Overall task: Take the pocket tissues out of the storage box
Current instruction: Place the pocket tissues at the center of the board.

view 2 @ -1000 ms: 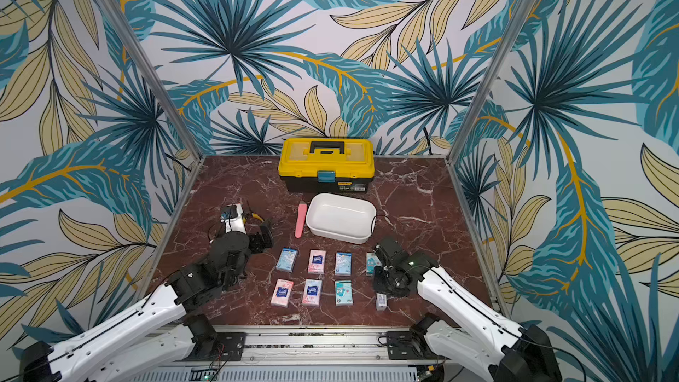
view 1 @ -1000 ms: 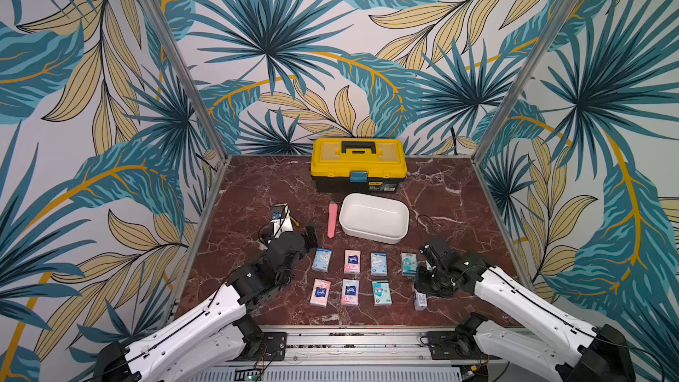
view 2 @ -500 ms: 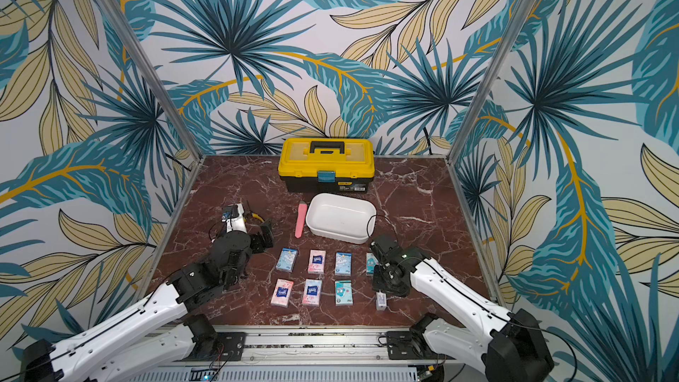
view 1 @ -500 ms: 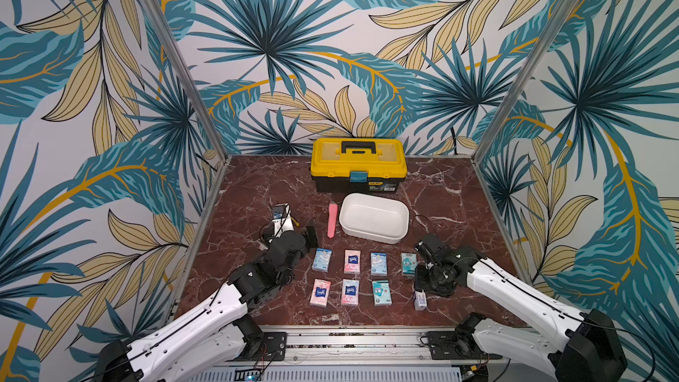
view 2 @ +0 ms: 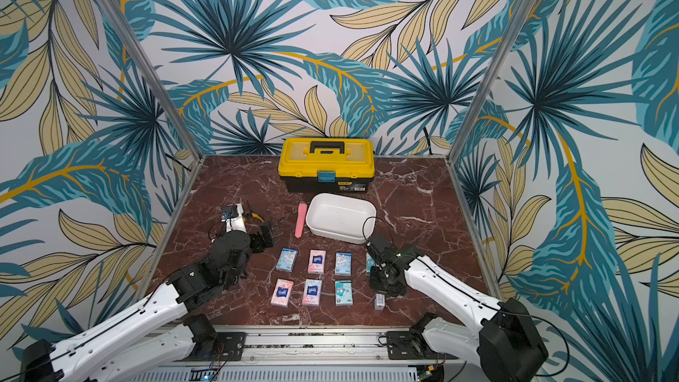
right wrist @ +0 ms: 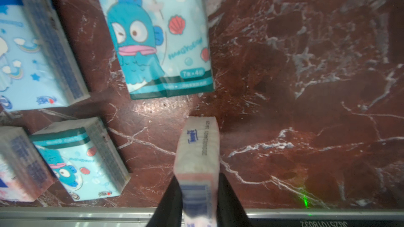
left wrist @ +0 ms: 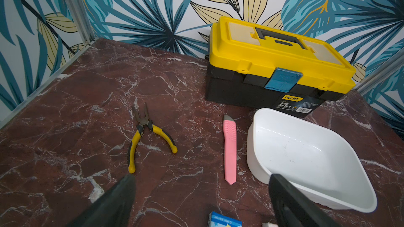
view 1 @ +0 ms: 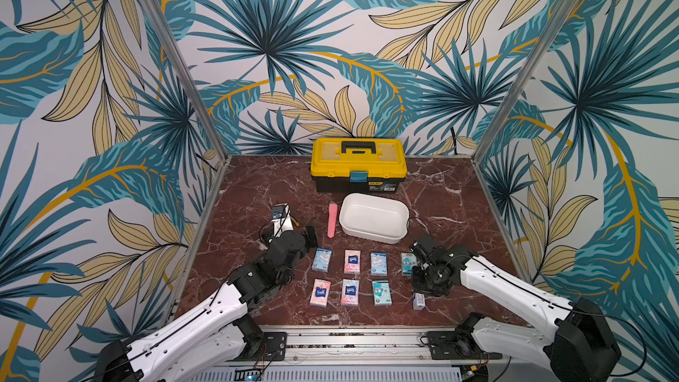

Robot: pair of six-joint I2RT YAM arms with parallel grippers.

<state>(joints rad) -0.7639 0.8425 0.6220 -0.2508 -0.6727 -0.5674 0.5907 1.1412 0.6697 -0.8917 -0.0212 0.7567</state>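
Since a second ago the right gripper (view 1: 421, 293) has edged slightly toward the left of the frame, closer to the rows of packs. In both top views the storage box (view 1: 371, 236) (view 2: 340, 234) sits empty at centre. Seven of the pocket tissues (view 1: 352, 262) lie flat below it, four in the upper row and three in the lower. An eighth pack (view 1: 419, 301) stands on its narrow edge at the lower right, under the right gripper, just right of the teal pack (view 1: 381, 292) that ends the lower row. The left gripper (view 1: 301, 229) hangs well apart, left of centre.

From the left wrist, its fingers (left wrist: 118, 195) are spread wide with nothing between them; the empty box (left wrist: 306, 149) is ahead.

From the right wrist, two dark fingers (right wrist: 229, 193) press the eighth pack's (right wrist: 197, 149) broad faces, pinching its near end; its long axis runs straight out from them. To my eye the coming move is laying it flat beside the teal pack (right wrist: 72, 162), which lies apart to one side; the right arm is the nearer.
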